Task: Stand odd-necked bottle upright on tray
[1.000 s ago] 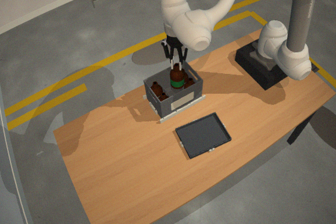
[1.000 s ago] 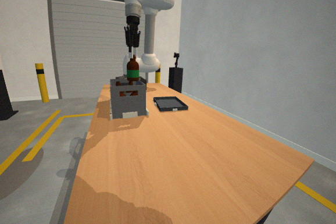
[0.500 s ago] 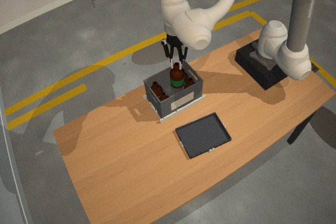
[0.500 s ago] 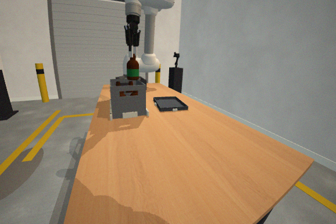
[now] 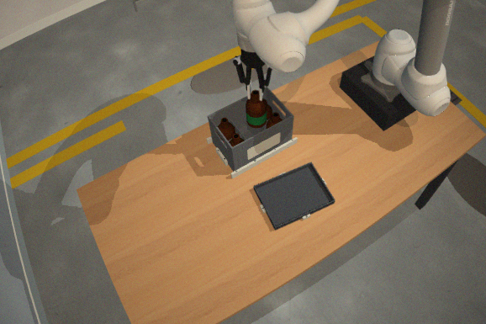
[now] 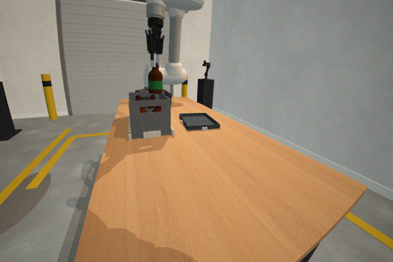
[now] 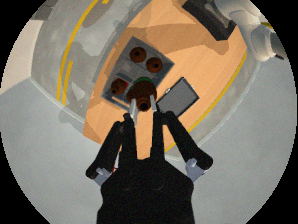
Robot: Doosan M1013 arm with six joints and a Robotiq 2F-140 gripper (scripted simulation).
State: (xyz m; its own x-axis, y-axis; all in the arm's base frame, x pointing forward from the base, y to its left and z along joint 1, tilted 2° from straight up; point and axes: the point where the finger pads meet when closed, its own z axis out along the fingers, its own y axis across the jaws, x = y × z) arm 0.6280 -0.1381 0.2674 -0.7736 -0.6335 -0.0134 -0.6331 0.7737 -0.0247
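My gripper [image 5: 255, 95] [image 6: 155, 63] [image 7: 143, 102] is shut on the neck of a brown bottle with a green band [image 5: 256, 109] [image 6: 155, 75] [image 7: 141, 91]. The bottle hangs upright, raised partly out of the grey crate [image 5: 286, 131] [image 6: 149, 123], its lower end still in it. Other brown bottles stand in the crate: two at its left end [image 5: 226, 128] [image 5: 235, 140] and others at its right end [image 5: 275, 119]. In the wrist view three show [image 7: 138, 54] [image 7: 154, 64] [image 7: 119, 86]. The black tray [image 5: 292, 194] [image 6: 200, 121] [image 7: 179, 99] lies level and empty. Neck differences are too small to tell.
Light rails [image 5: 265, 158] edge the crate's foot on the wooden table [image 5: 176, 228] [image 6: 217, 184]. Small pale clips [image 5: 306, 216] touch the tray's sides. The arm's base stands on a black block [image 5: 378, 110] at the table's far end. The crate walls rise around the standing bottles.
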